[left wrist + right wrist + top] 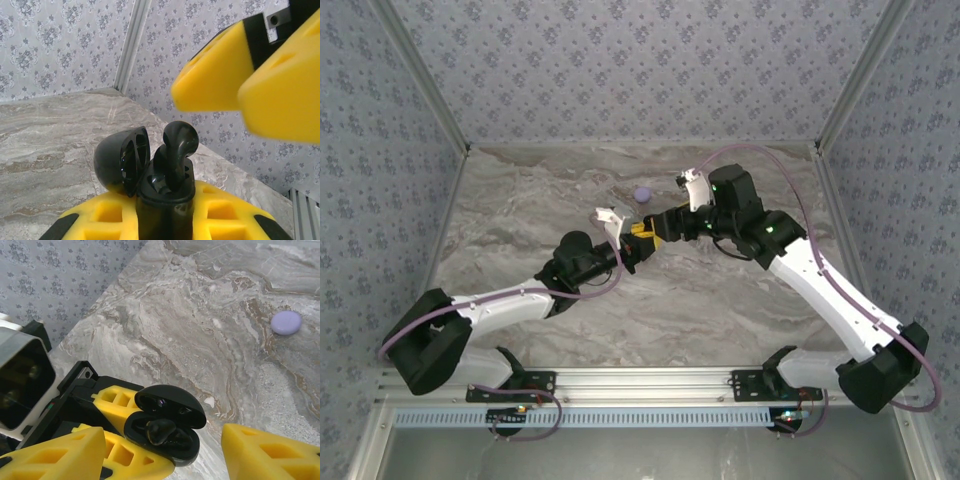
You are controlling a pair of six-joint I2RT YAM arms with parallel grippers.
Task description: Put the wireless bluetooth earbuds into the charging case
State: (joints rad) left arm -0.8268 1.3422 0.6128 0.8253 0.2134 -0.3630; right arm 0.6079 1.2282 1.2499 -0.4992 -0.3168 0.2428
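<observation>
1. The marble table lay below the charging case, which was held up off it.
2. The left gripper was clamped on the lower body of the case, lid hinged open.
3. The right gripper hovered just above the case, jaws apart and holding nothing.
4. A lilac disc rested on the table well beyond the case.
5. One earbud stood in the case, stem down, its head proud of the rim; it looked not fully seated. Whether the other well was filled could not be told.
6. Risks: an off-centre push from the right gripper could tip the earbud out, knock the lid shut on it, or twist the case in the left grip.
</observation>
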